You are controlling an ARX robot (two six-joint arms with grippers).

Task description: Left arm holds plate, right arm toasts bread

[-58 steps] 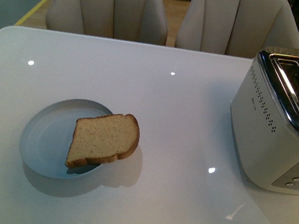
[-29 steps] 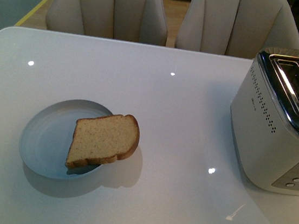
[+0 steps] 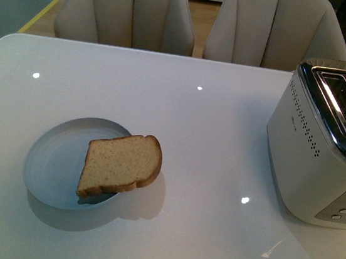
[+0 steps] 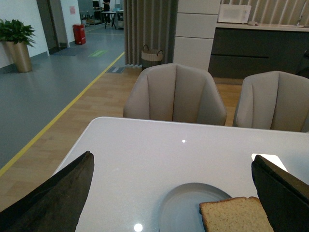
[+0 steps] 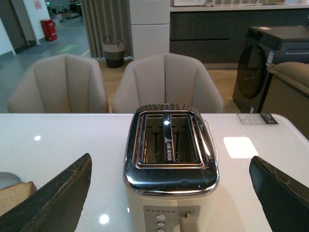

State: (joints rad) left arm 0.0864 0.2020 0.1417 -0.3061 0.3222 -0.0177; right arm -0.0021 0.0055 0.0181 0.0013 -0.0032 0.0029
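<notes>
white glossy table (image 3: 183, 99) fills the front view, with two beige chairs (image 3: 127, 10) behind its far edge and a cream and chrome toaster (image 3: 317, 160) on the right, slots facing up; open tabletop lies between it and the plate (image 3: 52, 159). since a second ago plate, slice and toaster sit in the same places. the bread (image 3: 121, 164), light brown with a darker crust, rests tilted across the pale blue plate's right rim, its rounded top overhanging toward the toaster's side. the left gripper (image 4: 171, 159) and right gripper (image 5: 169, 159) each show black fingers spread wide, holding nothing.
</notes>
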